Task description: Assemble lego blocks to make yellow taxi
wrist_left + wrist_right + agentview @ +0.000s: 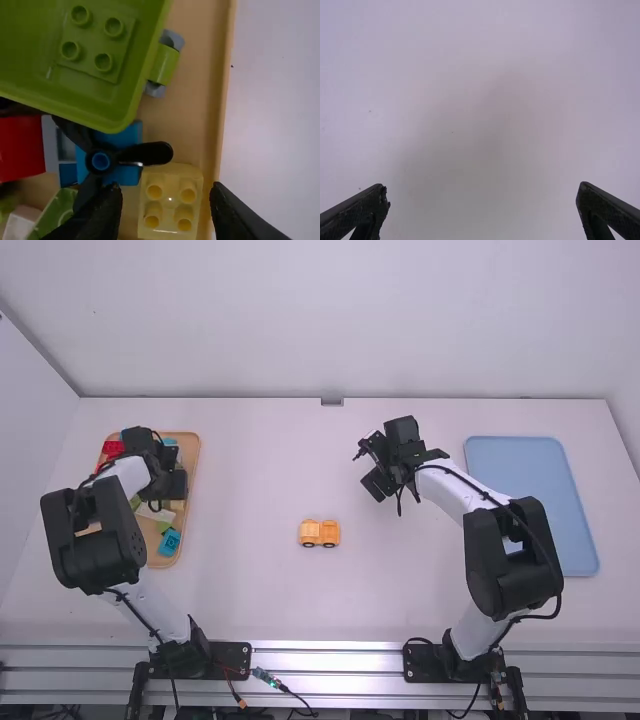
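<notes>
The yellow-orange toy vehicle (320, 532) stood on the white bench (260, 590), between the two arms, with black wheels along its lower side; it was well apart from both claws.

The left claw (172, 480) was over the tan tray (192, 525) of loose blocks, on the left side of the bench; in its wrist view the left claw (166, 187) was spread, one finger to each side of a pale yellow block (171, 202) with four studs; that block lay in the tray, near its wall.

Around it in the tray were a black propeller (145, 154) over a blue block (127, 175), a large green piece (30, 60) with four studs inside, and a red block (20, 150).

The right claw (368, 468) was above the bench, right of the middle, up and to the right of the vehicle; its wrist view showed the right claw (483, 190) spread wide, with nothing between its fingers; a light blue tray (530, 500) lay at the bench's right side.
</notes>
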`<state>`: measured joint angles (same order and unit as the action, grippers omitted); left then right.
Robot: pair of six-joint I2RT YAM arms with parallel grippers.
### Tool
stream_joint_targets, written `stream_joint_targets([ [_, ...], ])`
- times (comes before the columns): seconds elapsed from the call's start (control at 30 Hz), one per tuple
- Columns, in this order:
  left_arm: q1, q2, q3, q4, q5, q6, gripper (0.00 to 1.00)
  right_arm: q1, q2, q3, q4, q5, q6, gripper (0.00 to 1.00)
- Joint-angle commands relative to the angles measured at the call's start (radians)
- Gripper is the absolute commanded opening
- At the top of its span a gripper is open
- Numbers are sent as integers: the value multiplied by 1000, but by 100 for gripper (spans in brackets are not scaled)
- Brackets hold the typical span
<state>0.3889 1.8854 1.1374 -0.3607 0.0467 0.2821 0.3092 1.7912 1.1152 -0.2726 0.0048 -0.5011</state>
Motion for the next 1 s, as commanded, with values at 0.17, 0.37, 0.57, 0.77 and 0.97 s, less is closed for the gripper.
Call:
stream_joint_targets([
  [0.17, 5, -3, -26, 2, -9, 3, 44, 0, -22, 30, -2, -4, 5, 99],
  [0.37, 5, -3, -26, -1, -10, 3, 43, 0, -22, 30, -2, -4, 4, 99],
  [0.57, 4, -3, -26, -12, -7, 3, 44, -2, -22, 30, -5, -4, 4, 99],
  [0.77, 4, -3, -26, -20, -7, 3, 42, -2, -22, 30, -5, -4, 5, 99],
  [0.97, 5, -3, -28, -18, -7, 3, 40, 0, -22, 30, -5, -4, 4, 99],
])
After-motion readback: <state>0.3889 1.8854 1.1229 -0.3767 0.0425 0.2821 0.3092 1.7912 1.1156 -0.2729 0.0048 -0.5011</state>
